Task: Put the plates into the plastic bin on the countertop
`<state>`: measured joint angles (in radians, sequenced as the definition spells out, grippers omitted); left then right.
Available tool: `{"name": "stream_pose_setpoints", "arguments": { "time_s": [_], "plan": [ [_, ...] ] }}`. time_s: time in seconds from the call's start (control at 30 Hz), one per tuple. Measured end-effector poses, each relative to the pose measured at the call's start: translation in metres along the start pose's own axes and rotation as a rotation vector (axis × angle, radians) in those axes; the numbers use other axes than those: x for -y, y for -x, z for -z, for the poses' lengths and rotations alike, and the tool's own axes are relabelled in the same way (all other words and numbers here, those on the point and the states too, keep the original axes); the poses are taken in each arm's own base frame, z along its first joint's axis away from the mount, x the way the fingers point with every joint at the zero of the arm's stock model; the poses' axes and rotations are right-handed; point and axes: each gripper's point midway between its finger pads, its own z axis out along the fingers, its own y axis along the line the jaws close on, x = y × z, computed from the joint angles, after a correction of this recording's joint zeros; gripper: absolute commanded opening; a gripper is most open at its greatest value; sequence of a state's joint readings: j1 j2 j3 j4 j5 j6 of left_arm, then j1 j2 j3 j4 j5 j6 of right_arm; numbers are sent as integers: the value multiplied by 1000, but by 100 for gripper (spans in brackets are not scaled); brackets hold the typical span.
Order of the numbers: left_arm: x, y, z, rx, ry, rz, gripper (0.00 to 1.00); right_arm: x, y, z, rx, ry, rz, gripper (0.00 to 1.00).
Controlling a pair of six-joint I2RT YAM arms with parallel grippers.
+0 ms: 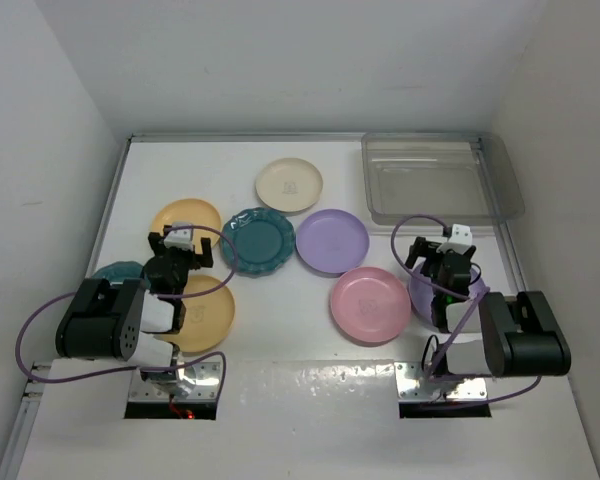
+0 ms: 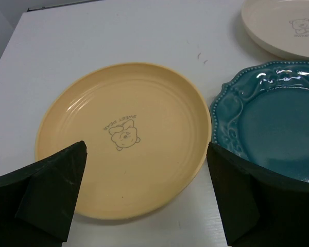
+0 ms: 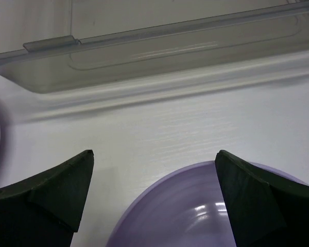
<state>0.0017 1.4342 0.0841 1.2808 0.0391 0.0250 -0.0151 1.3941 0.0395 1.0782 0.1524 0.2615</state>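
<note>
Several plates lie on the white countertop (image 1: pixel 280 340): cream (image 1: pixel 288 185), yellow-orange (image 1: pixel 186 218), teal scalloped (image 1: pixel 258 241), lavender (image 1: pixel 332 241), pink (image 1: pixel 370 303), a second yellow-orange (image 1: pixel 208 312), a second teal one (image 1: pixel 115 271) and a second lavender (image 1: pixel 423 292). The clear plastic bin (image 1: pixel 435 178) stands empty at the back right. My left gripper (image 1: pixel 180 243) is open over the near rim of the far yellow-orange plate (image 2: pixel 123 134), and holds nothing (image 2: pixel 147 206). My right gripper (image 1: pixel 443 256) is open and empty above the second lavender plate (image 3: pixel 195 216), facing the bin (image 3: pixel 159 51).
White walls enclose the counter on the left, back and right. The teal scalloped plate (image 2: pixel 278 118) lies just right of my left gripper, and the cream plate (image 2: pixel 288 25) beyond it. Purple cables loop from both arms.
</note>
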Motion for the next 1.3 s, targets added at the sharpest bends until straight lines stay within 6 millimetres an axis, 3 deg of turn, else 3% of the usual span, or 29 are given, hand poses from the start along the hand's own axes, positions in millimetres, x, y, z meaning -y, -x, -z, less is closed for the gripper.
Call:
{"name": "stream_pose_setpoints", "arguments": {
  "time_s": [0.2,0.3,0.37,0.5,0.57,0.6,0.63,0.7,0.73,0.77,0.83,0.93,1.03,1.1,1.17,1.3],
  "plan": [
    [3,1,-1,2,-17,-1,100,-15,6,10,-39,63,40,99],
    [14,7,-9,-46,-127,-54,100,-33,31,9,-50,129,112,99],
    [22,46,-27,-30,-216,-125,100,-46,61,11,-37,171,211,99],
    [18,197,-58,137,-257,-249,100,-63,142,24,44,161,444,99],
    [19,257,-67,158,-296,-269,100,-61,168,30,57,116,442,99],
    [21,278,-76,159,-320,-271,100,-58,182,32,67,83,414,99],
    [26,289,-91,132,-364,-267,91,-55,195,33,73,57,384,96],
    [39,307,-112,90,-477,-269,73,-54,216,36,85,63,337,80],
    [46,295,-124,30,-533,-254,64,-58,221,36,86,96,321,76],
    [53,276,-134,-38,-578,-236,62,-63,222,35,84,125,306,74],
    [66,211,-149,-240,-663,-183,66,-79,212,33,40,216,272,81],
    [88,100,-154,-567,-780,-80,73,-104,176,28,-92,347,239,87],
    [107,22,-151,-788,-871,-16,77,-127,137,29,-236,464,199,88],
    [116,-4,-152,-854,-902,3,70,-138,122,33,-296,519,177,88],
    [121,-16,-152,-888,-924,19,70,-149,112,39,-337,566,164,88],
    [121,-1,-144,-839,-940,35,75,-165,97,51,-399,625,156,88]
  ]
}}
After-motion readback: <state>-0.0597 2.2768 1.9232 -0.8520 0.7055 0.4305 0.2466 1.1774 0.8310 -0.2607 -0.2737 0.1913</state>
